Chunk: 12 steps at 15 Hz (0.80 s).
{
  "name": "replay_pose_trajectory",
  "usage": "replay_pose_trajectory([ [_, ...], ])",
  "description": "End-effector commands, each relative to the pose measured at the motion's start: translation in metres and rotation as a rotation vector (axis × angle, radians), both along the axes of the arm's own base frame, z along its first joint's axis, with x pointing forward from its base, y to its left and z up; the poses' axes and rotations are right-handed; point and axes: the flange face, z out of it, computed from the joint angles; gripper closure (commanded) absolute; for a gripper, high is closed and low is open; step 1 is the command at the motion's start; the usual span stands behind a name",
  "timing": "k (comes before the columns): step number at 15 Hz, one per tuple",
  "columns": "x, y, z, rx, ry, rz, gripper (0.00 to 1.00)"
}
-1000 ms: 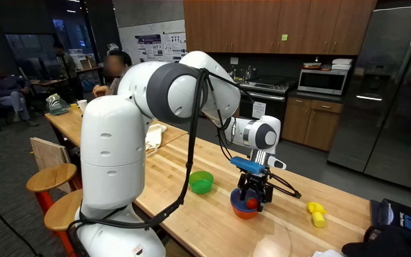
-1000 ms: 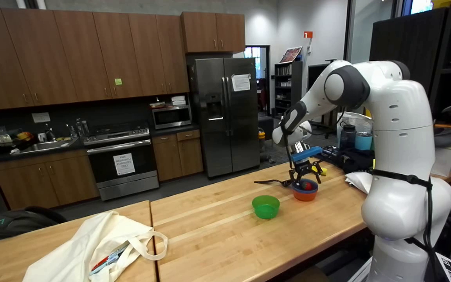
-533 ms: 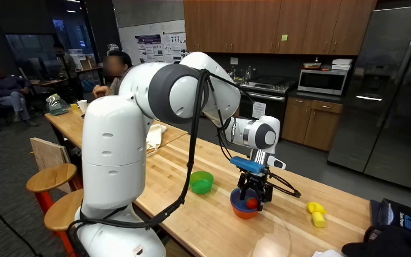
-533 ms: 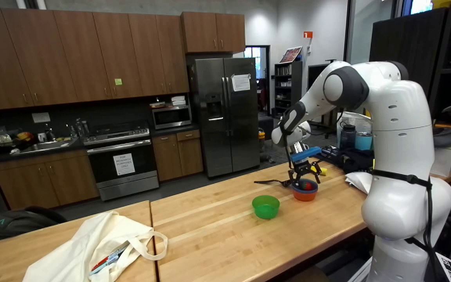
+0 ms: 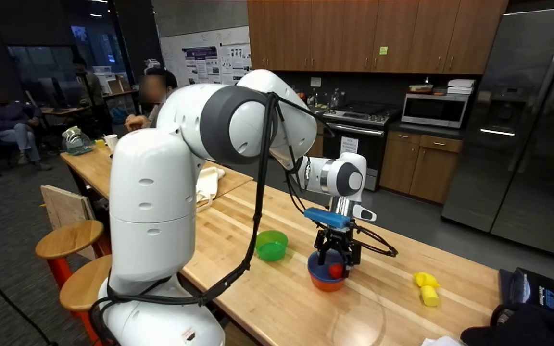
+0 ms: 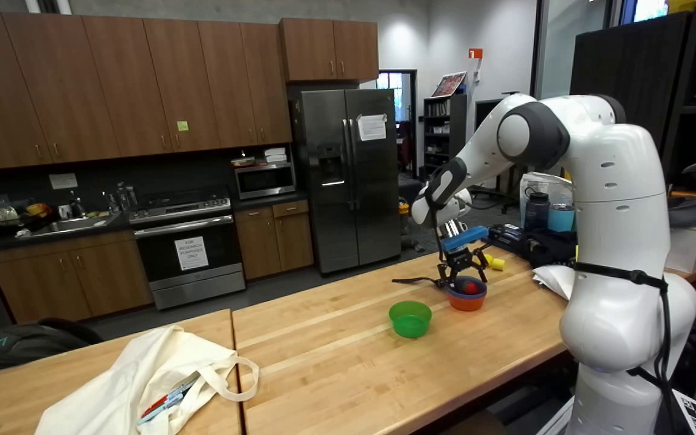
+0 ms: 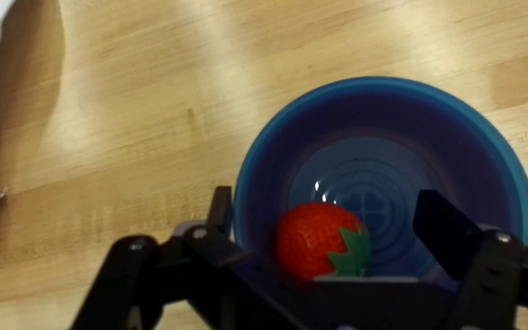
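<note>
Spread gripper [image 7: 323, 205] at the toy strawberry [image 7: 310, 240]

My Panda arm [image 6: 617, 181] leans in over the robot-side edge of the worktop [image 5: 282, 298], elbow [image 5: 238, 125] high, wrist [image 5: 346, 178] pointing down. I see that the fingers [image 7: 445, 233] stand wide apart and have hold of nothing. In the wrist view the toy strawberry shows between them; it lies inside the blue-lined bowl [image 7: 486, 160], between the worktop's long edges.

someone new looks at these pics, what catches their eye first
Probably the big white robot arm, looming over the wooden table in both exterior views. Next would likely be the bright red strawberry inside the blue-and-orange bowl, with the open gripper right at that bowl. The green bowl also stands out on the same table.
</note>
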Motion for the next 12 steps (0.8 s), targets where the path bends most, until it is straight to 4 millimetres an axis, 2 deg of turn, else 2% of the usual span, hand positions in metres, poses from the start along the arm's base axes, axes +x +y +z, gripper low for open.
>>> replay_pose_trajectory([
  [1,-0.003,0.005,0.006,-0.018,0.009,0.039,0.00],
  [3,-0.003,0.009,0.016,-0.013,-0.005,0.053,0.00],
  [6,-0.001,0.010,0.028,-0.107,0.013,0.111,0.00],
  [10,-0.003,0.004,0.033,-0.202,0.036,0.200,0.00],
  [12,-0.004,0.005,0.035,-0.169,0.002,0.204,0.00],
])
